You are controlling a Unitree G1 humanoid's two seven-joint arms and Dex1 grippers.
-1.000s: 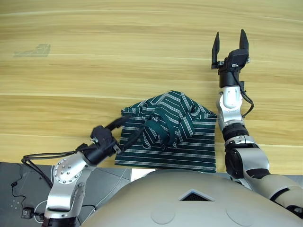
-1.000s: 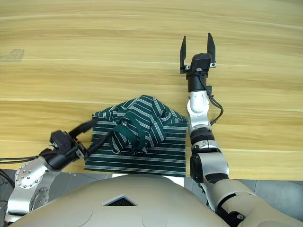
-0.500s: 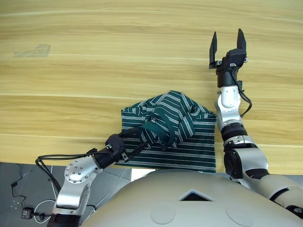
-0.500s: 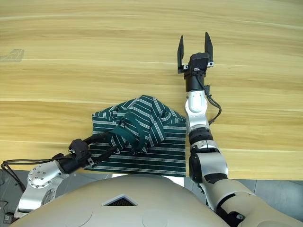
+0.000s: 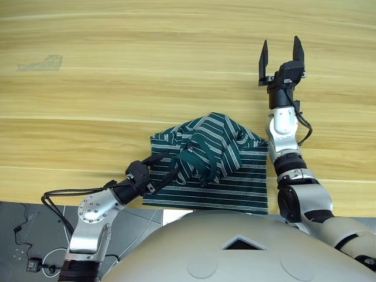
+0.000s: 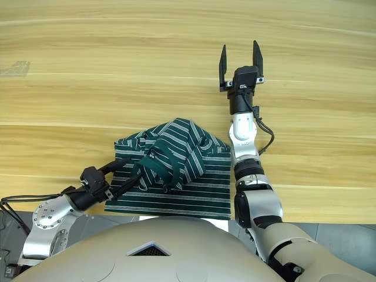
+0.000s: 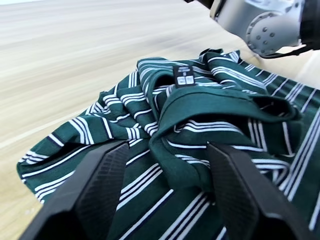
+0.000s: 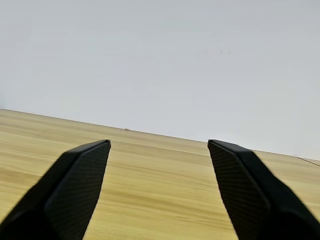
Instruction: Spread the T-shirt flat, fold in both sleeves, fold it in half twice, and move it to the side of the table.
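Striped T-shirt (image 5: 238,176), lower centre on the table (image 5: 117,88), lies bunched, soft and light, probably best pinched at a hem; left gripper (image 5: 175,166) gapes astride its crumpled fold, right gripper (image 5: 281,56) spread wide, upper right.

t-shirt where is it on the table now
Left eye view: the T-shirt lies crumpled at the near edge of the table, roughly centre, with the left gripper at its left side and the right arm along its right.
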